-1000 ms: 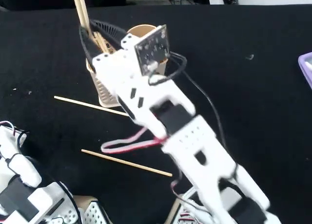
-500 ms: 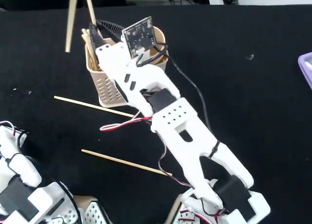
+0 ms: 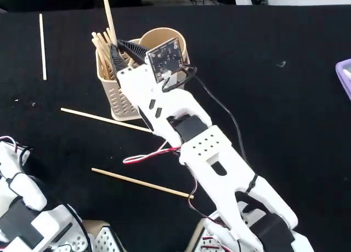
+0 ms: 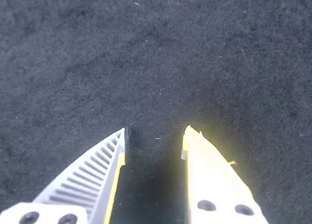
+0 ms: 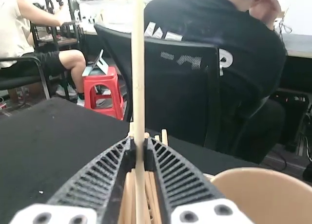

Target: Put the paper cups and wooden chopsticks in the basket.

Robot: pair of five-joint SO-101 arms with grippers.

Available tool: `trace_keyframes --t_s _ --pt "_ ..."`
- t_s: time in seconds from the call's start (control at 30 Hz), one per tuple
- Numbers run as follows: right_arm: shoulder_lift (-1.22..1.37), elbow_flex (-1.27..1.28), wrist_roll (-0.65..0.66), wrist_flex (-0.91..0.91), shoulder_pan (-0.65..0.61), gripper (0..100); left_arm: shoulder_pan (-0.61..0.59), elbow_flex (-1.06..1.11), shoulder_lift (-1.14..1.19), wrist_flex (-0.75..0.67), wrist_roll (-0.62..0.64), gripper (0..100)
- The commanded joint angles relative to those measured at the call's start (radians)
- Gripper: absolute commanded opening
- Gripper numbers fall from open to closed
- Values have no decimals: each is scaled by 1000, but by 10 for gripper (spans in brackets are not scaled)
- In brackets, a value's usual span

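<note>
A beige slotted basket (image 3: pixel 116 101) stands at the back of the black table, holding several wooden chopsticks (image 3: pixel 101 46) and a paper cup (image 3: pixel 159 37). My right gripper (image 3: pixel 122 50) hangs over the basket's mouth, shut on one upright chopstick (image 3: pixel 109 15). In the right wrist view that chopstick (image 5: pixel 138 63) rises between the black fingers of the right gripper (image 5: pixel 139 142), with the cup rim (image 5: pixel 263 192) beside them. Three chopsticks lie loose on the table: far left (image 3: pixel 42 46), in front of the basket (image 3: pixel 104 119), and nearer (image 3: pixel 142 182). My left gripper (image 4: pixel 155 132) is open above bare table.
The left arm (image 3: pixel 22 208) is folded at the near left corner. The right arm's white links (image 3: pixel 219 164) stretch diagonally from the near edge to the basket. A purple object (image 3: pixel 344 74) sits at the right edge. People sit on chairs behind the table.
One of two chopsticks held up by the right gripper dropped away and now lies on the table at the far left. The right gripper lowered toward the basket with the other.
</note>
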Motion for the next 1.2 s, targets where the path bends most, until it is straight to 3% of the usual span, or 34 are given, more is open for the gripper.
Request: trace_keyframes --t_s 0.0,0.4,0.5,0.6,0.87,1.0,1.17 --pt "-47 -8 -9 -21 12 11 -1 -56 -17 -2 6 193" --pt "-53 1 -5 -15 12 14 -1 -56 -17 -2 6 193" --pt "-53 13 -5 -14 12 85 2 -56 -17 -2 6 194" --pt "-58 -19 -6 58 11 181 4 -56 -17 -2 6 194" --pt "-168 -160 -5 258 11 155 7 -58 -17 -2 5 195" --pt "-272 -216 -3 509 11 155 8 -91 -15 37 -23 196" --pt "-427 -282 86 1000 11 155 8 -321 -5 327 -126 196"
